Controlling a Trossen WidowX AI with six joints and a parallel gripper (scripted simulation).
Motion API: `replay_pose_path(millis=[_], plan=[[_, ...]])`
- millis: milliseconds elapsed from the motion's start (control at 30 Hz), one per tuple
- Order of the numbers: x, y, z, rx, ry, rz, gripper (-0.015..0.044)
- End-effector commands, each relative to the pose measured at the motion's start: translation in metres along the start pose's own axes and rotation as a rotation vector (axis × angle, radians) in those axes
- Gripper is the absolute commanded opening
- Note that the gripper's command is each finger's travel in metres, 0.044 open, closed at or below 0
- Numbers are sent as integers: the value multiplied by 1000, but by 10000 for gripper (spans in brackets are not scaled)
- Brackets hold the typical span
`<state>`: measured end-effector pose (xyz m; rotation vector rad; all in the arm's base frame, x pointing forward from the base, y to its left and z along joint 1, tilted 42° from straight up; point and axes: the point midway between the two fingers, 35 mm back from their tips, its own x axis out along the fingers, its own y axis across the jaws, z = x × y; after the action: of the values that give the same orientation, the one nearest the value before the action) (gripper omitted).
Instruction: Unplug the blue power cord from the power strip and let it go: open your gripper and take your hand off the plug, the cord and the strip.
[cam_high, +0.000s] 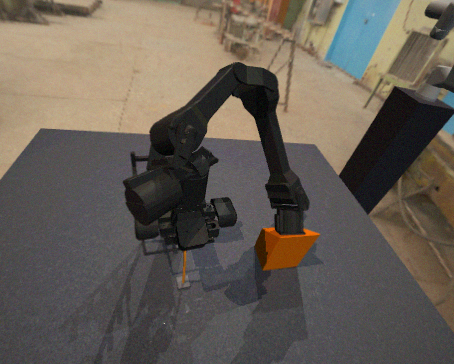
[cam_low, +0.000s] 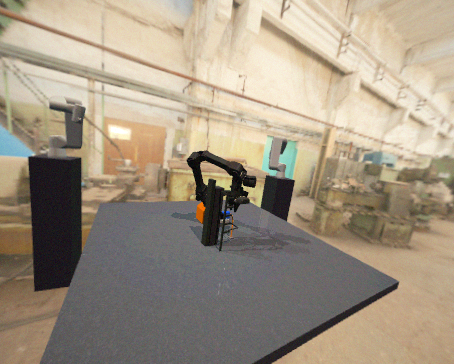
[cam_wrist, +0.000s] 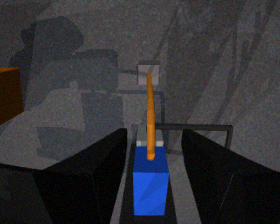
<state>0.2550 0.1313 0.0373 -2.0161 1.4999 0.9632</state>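
Observation:
The blue plug (cam_low: 222, 215) (cam_wrist: 150, 192) sits against the upright black power strip (cam_low: 212, 220) (cam_wrist: 170, 214). The top view does not show the plug, as the arm's hand covers it. The orange cord (cam_high: 184, 265) (cam_low: 231, 231) (cam_wrist: 150, 112) runs from the plug to a small pale plate (cam_high: 183, 283) (cam_wrist: 148, 75) on the table. My gripper (cam_wrist: 154, 136) is partly open and empty. In the wrist view its fingers stand on either side of the plug and cord, with a gap at each side. The plug's contact with the strip is hidden.
The orange block (cam_high: 285, 250) (cam_low: 200, 212) (cam_wrist: 9, 95) under the arm's base stands beside the strip. A thin dark frame (cam_high: 133, 162) (cam_low: 221, 235) (cam_wrist: 200, 127) stands close to the strip. Two dark pedestals (cam_high: 400, 135) (cam_low: 56, 220) with grey arms stand beyond the table.

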Motion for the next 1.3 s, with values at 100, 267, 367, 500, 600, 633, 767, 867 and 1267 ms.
replay_pose_path(millis=[100,267,367,500,600,633,767,867,1267], plan=[[0,0,-7,-9,6,2,160],[0,0,-15,-9,6,2,160],[0,0,-20,-9,6,2,160],[0,0,-27,-9,6,2,160],[0,0,-32,-9,7,2,160],[0,0,-34,-9,7,2,160],[0,1,-40,-9,8,2,160],[0,1,-41,-9,8,2,160],[12,1,-41,-9,8,2,160]])
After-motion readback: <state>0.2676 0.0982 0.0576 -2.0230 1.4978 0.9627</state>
